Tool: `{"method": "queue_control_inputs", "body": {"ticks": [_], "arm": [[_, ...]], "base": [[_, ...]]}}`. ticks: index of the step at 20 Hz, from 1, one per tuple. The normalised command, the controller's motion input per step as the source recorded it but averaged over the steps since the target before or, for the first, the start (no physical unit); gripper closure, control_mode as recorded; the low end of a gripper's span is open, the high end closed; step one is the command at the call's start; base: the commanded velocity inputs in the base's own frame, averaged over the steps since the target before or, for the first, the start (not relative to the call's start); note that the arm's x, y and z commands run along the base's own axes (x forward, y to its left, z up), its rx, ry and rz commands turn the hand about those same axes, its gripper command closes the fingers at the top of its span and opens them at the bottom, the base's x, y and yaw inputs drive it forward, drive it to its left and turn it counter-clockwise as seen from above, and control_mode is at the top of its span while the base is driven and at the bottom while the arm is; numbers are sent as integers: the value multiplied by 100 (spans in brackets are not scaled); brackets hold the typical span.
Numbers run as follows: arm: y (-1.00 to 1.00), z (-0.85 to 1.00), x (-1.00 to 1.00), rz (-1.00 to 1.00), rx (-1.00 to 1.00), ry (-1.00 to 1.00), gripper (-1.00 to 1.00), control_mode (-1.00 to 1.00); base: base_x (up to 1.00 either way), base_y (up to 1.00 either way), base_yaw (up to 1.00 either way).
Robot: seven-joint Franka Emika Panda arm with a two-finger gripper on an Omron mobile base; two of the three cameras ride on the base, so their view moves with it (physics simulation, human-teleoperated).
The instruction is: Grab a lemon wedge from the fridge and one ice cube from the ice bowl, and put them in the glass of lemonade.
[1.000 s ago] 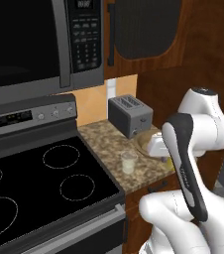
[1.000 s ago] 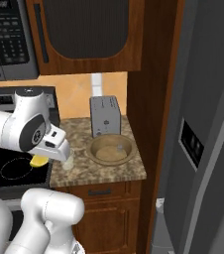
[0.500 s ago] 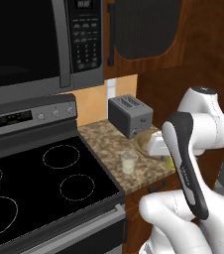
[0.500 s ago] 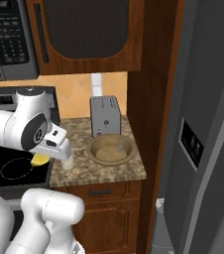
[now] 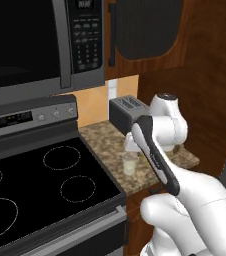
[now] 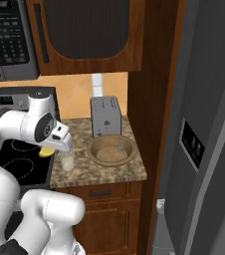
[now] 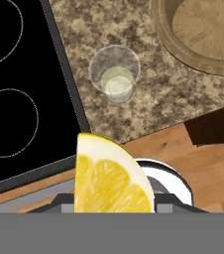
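Observation:
My gripper (image 6: 50, 148) is shut on the lemon wedge (image 6: 46, 152), a bright yellow piece that looms large at the bottom of the hand view (image 7: 111, 178). It hangs over the counter's front edge beside the stove, just left of the glass of lemonade (image 6: 67, 160) in the right base view. The glass (image 7: 115, 73) stands upright on the speckled counter with pale liquid in it, ahead of the wedge and apart from it. In the left base view the glass (image 5: 129, 164) shows by my forearm. The tan ice bowl (image 6: 111, 150) sits right of the glass, with a small pale ice cube (image 6: 119, 147) inside. The grey fridge (image 6: 204, 124) stands far right.
A steel toaster (image 6: 106, 117) stands behind the bowl against the wall. The black stovetop (image 7: 20, 89) borders the counter on the left. A microwave (image 5: 40, 40) and a wooden cabinet (image 6: 84, 35) hang overhead. A wooden side panel (image 6: 149, 99) separates counter and fridge.
My gripper has carried the lemon wedge a little to the right and up, closer to the glass. The glass, bowl and toaster have stayed put.

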Motion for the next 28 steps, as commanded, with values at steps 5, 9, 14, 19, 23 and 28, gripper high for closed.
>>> {"method": "queue_control_inputs", "body": {"ticks": [5,9,14,19,23,28], "arm": [[22,-28,86,0,-7,1,100,-100],[0,-12,79,0,0,0,100,-100],[-4,-36,10,0,0,0,100,-100],[0,-21,0,0,0,0,100,-100],[0,-16,0,0,0,0,100,-100],[0,-1,19,0,0,0,100,-100]], "base": [[0,0,0],[0,0,0],[0,0,0],[0,0,0],[0,0,0],[0,0,0]]}}
